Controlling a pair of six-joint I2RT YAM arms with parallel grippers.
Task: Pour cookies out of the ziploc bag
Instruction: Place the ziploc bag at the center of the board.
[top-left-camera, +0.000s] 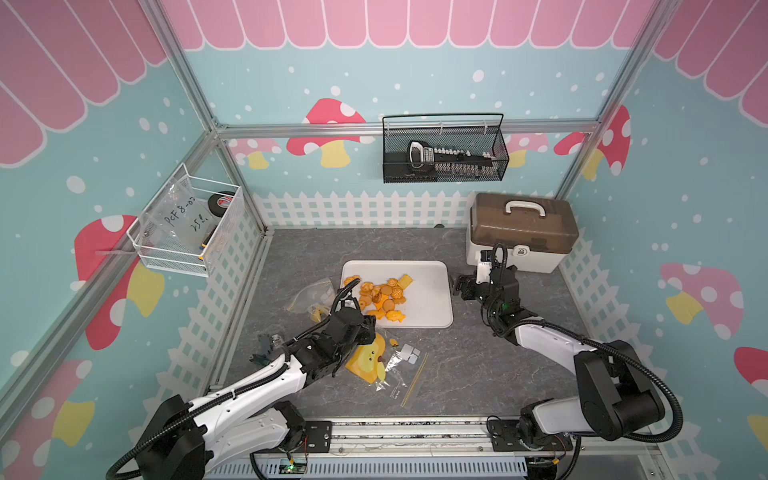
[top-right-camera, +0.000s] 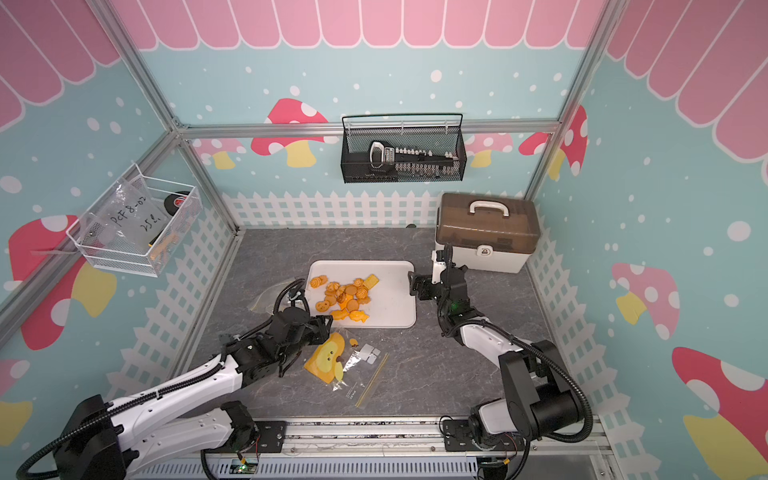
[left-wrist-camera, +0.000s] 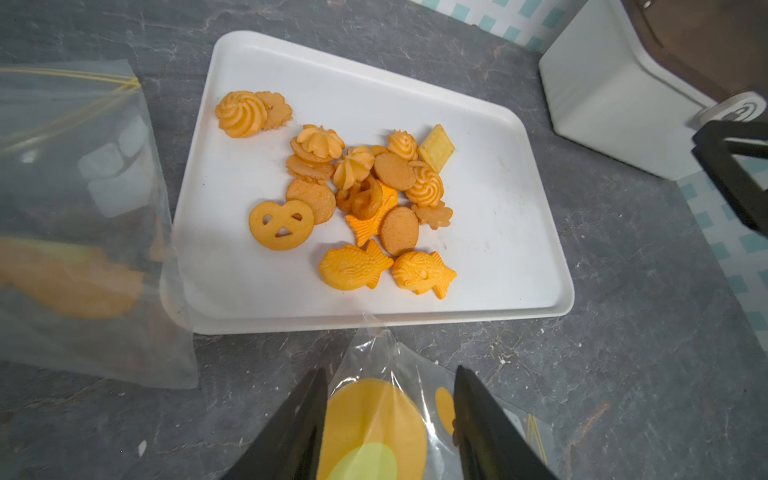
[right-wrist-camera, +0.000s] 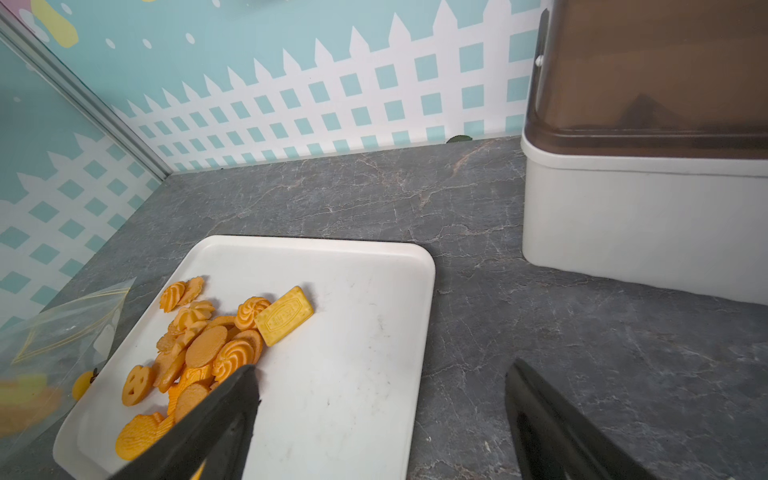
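Cookies (top-left-camera: 380, 297) on white tray (top-left-camera: 430, 291), grey marbled tabletop (top-left-camera: 478, 365), mushroom-patterned walls (top-left-camera: 332, 124)

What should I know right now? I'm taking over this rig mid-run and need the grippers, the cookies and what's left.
Left gripper: open, over a ziploc bag lying on the table, on the robot's side of the white tray.
Right gripper: open, empty, at the tray's right edge.
Done: cookies piled on the tray.
Left: that bag has a large yellow-orange face printed on it; a second bag left of the tray also shows something yellow printed on it. Both look empty.
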